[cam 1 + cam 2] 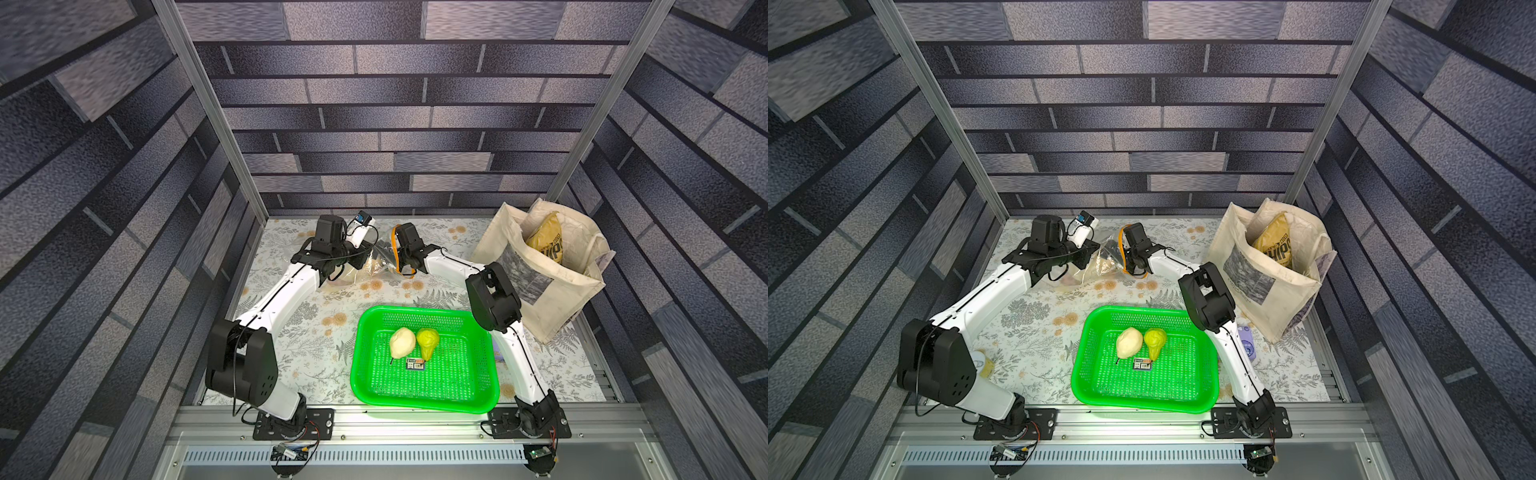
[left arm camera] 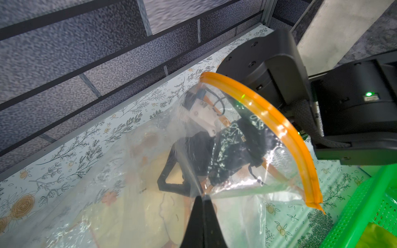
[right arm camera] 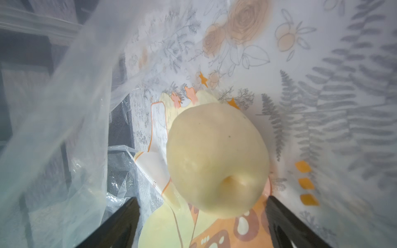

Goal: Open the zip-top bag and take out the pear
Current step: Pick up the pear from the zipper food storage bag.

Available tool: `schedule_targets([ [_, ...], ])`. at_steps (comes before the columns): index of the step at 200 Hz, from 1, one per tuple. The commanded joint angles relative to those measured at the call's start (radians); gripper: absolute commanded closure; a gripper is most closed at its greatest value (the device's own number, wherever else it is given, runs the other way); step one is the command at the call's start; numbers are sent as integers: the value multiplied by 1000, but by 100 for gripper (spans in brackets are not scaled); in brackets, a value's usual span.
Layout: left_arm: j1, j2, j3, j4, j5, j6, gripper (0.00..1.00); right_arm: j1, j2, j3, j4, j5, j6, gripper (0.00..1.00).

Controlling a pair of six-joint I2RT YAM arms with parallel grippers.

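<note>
Crinkly clear film is bunching between the tips of the left gripper (image 2: 203,196). It is clenched on a fold of the zip-top bag (image 2: 137,176) at the lower middle of the left wrist frame and is tenting that wall up above the floral tablecloth (image 2: 64,154). Just right of the pinch, the orange zip strip (image 2: 277,128) is arching in a wide curve — the mouth is gaping, and the right arm's end is sitting inside it.

Within the bag, the right gripper (image 3: 201,198) is standing released. Its black fingers (image 3: 120,223) are spreading toward the lower corners of the right wrist frame. The pear (image 3: 217,154) is lying in the bag straight ahead at centre frame, its near end sitting between the tips. I cannot tell whether either finger is touching it.

The pear's dimpled end is facing the camera, so its long axis is seemingly running away along the line of reach. The right arm is plainly the nearer one. Closing here would probably catch only the near curve, so easing a little deeper looks wise. Loose film is draping down the left of that frame and could snag — the right side looks freer.

In a top view the green basket (image 1: 415,311) is sitting lower centre, near the bag, holding two pear-like fruits (image 1: 402,343). The canvas tote (image 1: 552,282) is standing well apart at far right.
</note>
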Motion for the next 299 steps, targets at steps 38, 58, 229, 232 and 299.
schedule_targets([
  [38,-9,-33,-10,20,45,5,100,2,101,150,-47,74,70,6],
  [58,-10,-32,-8,16,49,8,100,3,120,171,-64,66,72,7],
  [229,-16,4,1,0,-22,2,100,5,73,78,64,80,-13,26],
  [232,-16,6,2,-1,-30,0,100,5,65,66,79,79,-13,26],
  [299,-12,32,13,-15,-114,-14,100,3,-107,-162,182,98,-31,29],
])
